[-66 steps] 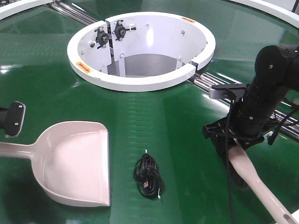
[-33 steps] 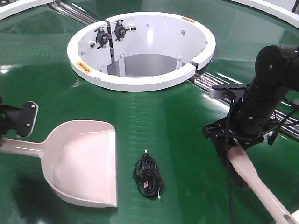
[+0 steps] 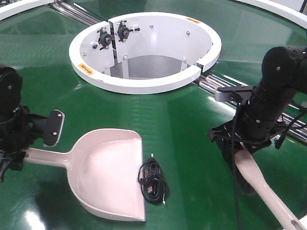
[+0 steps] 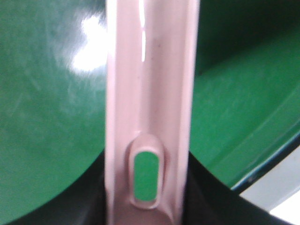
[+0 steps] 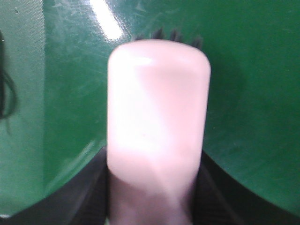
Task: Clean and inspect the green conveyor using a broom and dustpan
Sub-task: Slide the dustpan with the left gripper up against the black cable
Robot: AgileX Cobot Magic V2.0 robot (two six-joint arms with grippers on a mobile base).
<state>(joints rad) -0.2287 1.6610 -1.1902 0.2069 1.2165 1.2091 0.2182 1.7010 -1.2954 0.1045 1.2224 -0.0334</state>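
Note:
The pale pink dustpan lies on the green conveyor, its open front edge right beside a black cable bundle. My left gripper is shut on the dustpan's handle. The left wrist view shows that handle with its hang slot between my left gripper's black jaws. My right gripper is shut on the broom, whose handle runs to the lower right. In the right wrist view the broom's head fills the right gripper, with dark bristles on the belt.
The white ring-shaped hub stands at the back centre of the belt. Chrome roller strips run from it to the right, behind my right arm, and to the far left. The cable shows at the left edge of the right wrist view.
My left arm has slid the dustpan to the right across the belt until its front edge reaches the cable bundle. The right arm and the broom have not moved.

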